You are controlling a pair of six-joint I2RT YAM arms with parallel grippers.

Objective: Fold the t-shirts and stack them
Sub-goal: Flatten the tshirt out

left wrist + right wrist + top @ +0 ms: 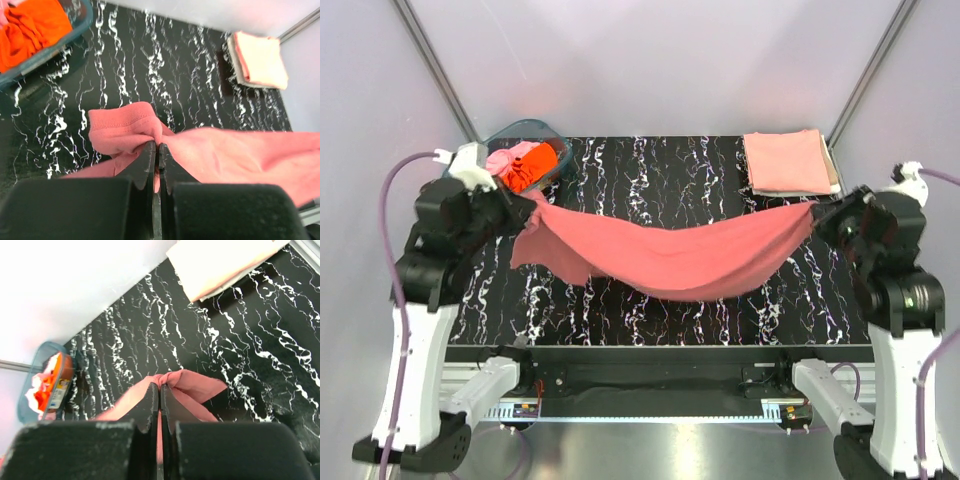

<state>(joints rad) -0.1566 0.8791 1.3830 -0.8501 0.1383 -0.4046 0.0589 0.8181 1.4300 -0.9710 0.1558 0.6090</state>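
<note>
Sagging between them hangs salmon t-shirt; left pincer, right pincer clamp its ends.

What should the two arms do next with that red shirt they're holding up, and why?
Probably lower the shirt onto the table and lay it flat. The left gripper and right gripper each pinch one end, so it hangs sagging between them, not yet folded. It likely needs spreading before joining the folded pile.
</note>
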